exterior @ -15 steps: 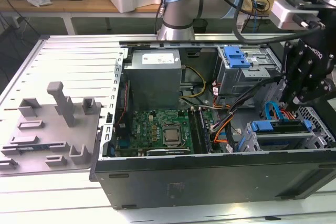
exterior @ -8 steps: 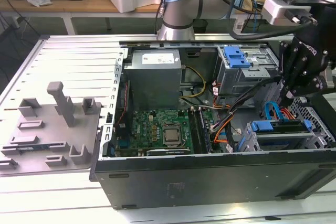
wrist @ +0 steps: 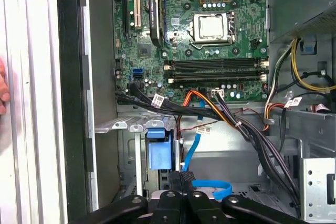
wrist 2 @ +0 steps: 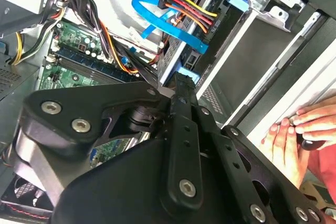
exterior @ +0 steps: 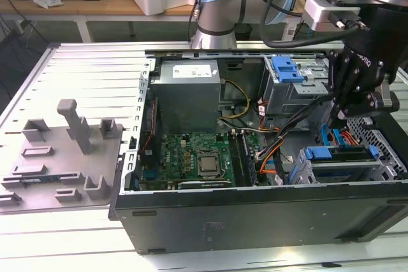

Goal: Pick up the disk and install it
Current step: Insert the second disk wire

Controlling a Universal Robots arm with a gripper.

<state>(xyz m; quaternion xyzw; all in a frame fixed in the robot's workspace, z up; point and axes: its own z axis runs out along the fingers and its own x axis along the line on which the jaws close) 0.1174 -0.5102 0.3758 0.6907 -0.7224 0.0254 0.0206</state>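
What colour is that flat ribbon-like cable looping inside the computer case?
Bright blue. The flat cable shows best in the second wrist view, curving beside a bundle of red, yellow and black wires.

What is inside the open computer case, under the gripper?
Under the gripper, inside the computer case, are a blue ribbon cable and a grey drive cage. The gripper covers whatever lies directly beneath.

Inside the open computer case [exterior: 255, 218], cable bundles [wrist: 247, 129] and a blue ribbon cable [wrist 2: 157, 17] cross the gap beside the drive cage [exterior: 338, 164], crowding it. The motherboard [exterior: 197, 157] lies open above. A person's hand [wrist 2: 302, 135] is a little way from the case's outer wall.
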